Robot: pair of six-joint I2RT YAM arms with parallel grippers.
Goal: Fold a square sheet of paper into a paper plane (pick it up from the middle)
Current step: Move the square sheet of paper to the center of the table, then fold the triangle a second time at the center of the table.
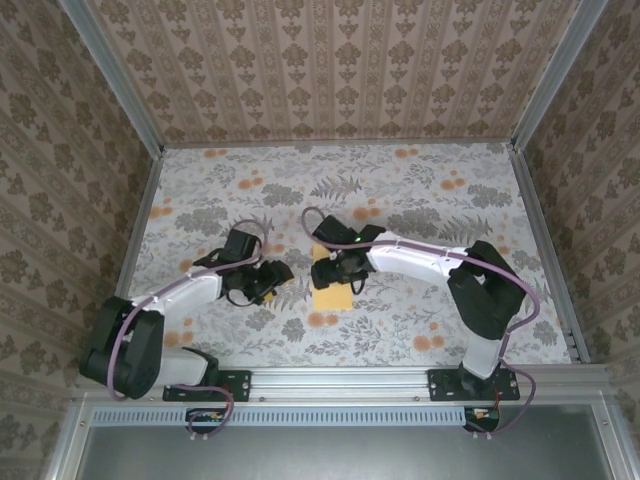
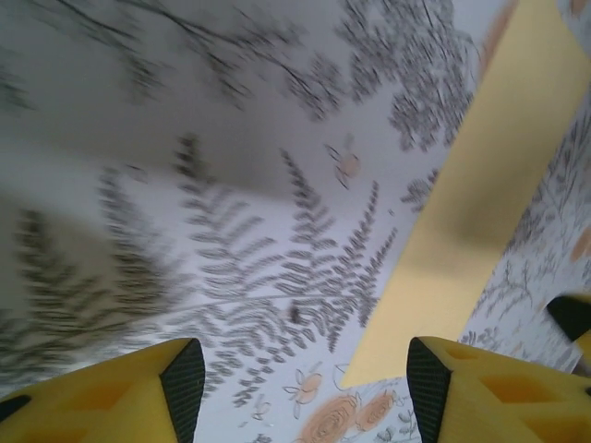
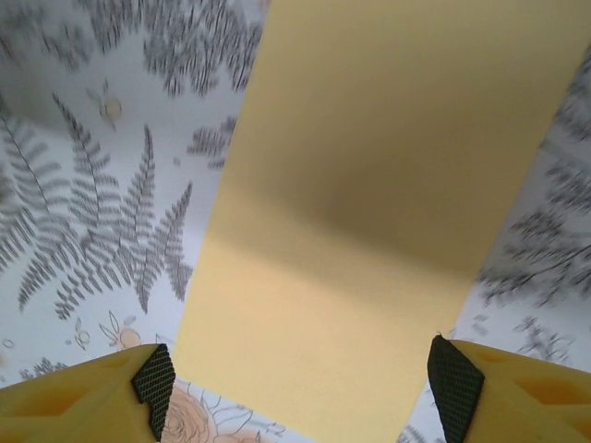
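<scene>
The square sheet of paper (image 1: pixel 333 297) lies flat on the floral table just right of centre; it looks like a plain yellow-orange oblong. My right gripper (image 1: pixel 338 268) hovers over its far half. In the right wrist view the sheet (image 3: pixel 369 185) runs between the fingers, and the right gripper (image 3: pixel 305 388) stands open, its pads either side of the sheet's width without touching it. My left gripper (image 1: pixel 272 280) sits just left of the sheet. In the left wrist view it (image 2: pixel 305 388) is open over bare cloth, with the sheet's corner (image 2: pixel 480 212) close to its right finger.
The grey floral tablecloth (image 1: pixel 420 200) covers the whole work surface. Patterned walls close off the left, back and right sides. A metal rail (image 1: pixel 340 380) carrying both arm bases runs along the near edge.
</scene>
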